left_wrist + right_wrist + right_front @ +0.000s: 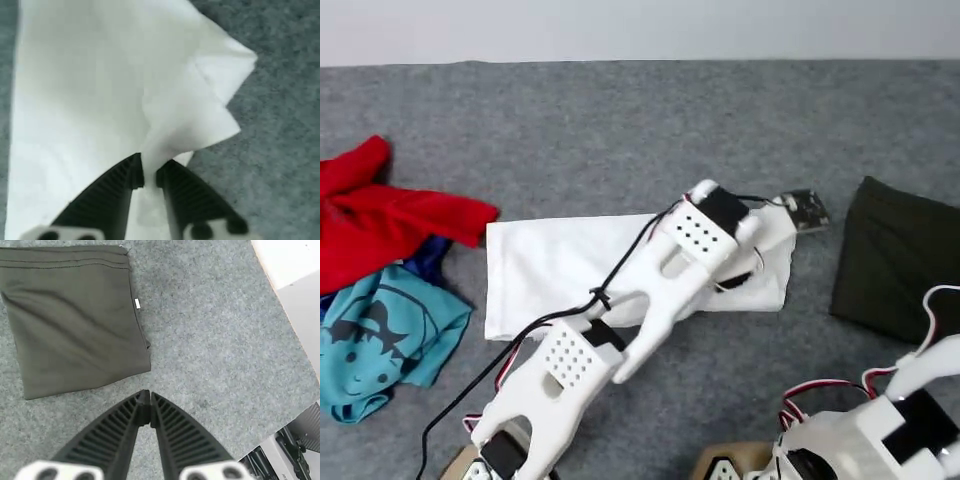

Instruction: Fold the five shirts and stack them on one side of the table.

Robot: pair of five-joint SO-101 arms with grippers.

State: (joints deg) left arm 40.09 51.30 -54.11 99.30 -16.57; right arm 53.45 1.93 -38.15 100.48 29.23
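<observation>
Bright, even light, no hard shadows.
You see the white shirt [75,100] glaring, almost featureless, while the grey worktop [620,130] is evenly lit.

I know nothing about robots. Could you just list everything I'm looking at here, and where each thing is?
white shirt: 1, white, folded into a long strip mid-table, one corner pinched up
red shirt: 1, red, crumpled at the table's left edge
teal shirt: 1, teal with a dark print, in front of the red one
dark blue cloth: 1, dark blue, peeking out between the red and teal shirts
dark green shirt: 1, dark green, folded at the right side
table cover: 1, grey, under everything
left fingers: 1 pair, black, shut on the white shirt
right fingers: 1 pair, black, shut, holding nothing, beside the dark green shirt
</observation>
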